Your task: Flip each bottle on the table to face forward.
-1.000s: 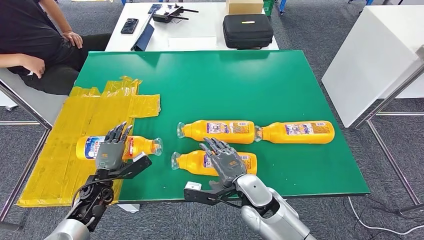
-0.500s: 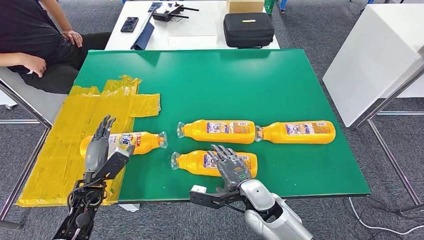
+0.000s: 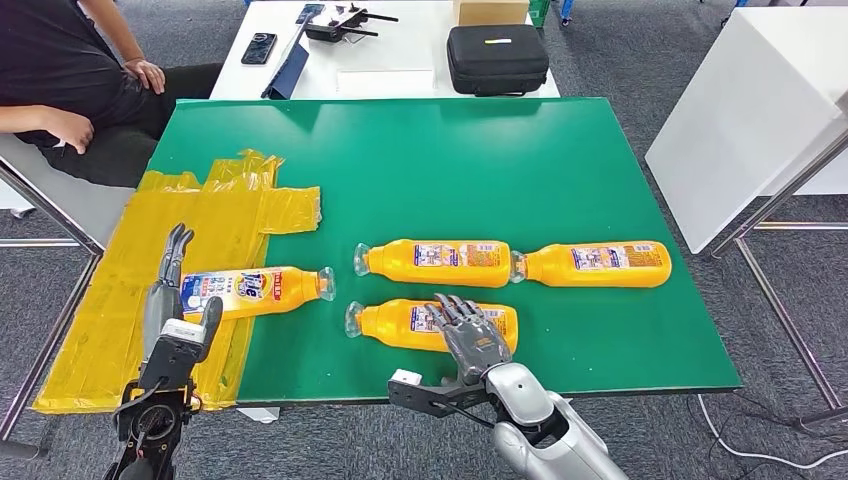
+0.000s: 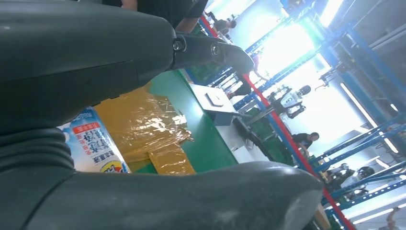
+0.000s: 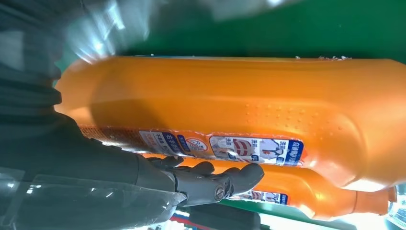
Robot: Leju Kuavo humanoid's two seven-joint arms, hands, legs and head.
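Observation:
Four orange bottles lie on their sides on the green table (image 3: 560, 160). The left bottle (image 3: 255, 292) lies partly on yellow plastic with its white and blue front label up; that label (image 4: 91, 148) shows between my left hand's thumb and fingers. My left hand (image 3: 168, 300) stands at this bottle's base end, fingers straight and apart, holding nothing. My right hand (image 3: 470, 335) lies on the near middle bottle (image 3: 400, 324), fingers (image 5: 210, 179) reaching over its far side, without a clear grip. Behind it lie the far middle bottle (image 3: 435, 262) and the right bottle (image 3: 597, 264).
Yellow plastic sheeting (image 3: 150, 270) covers the table's left side. A person in black (image 3: 60, 80) sits at the far left. Behind, a white table holds a black case (image 3: 495, 60) and a phone (image 3: 259, 50). A white board (image 3: 740, 120) stands to the right.
The left bottle has rolled so its front label faces up and has shifted slightly right. My left hand has come off it and moved left. My right hand stayed on the near middle bottle.

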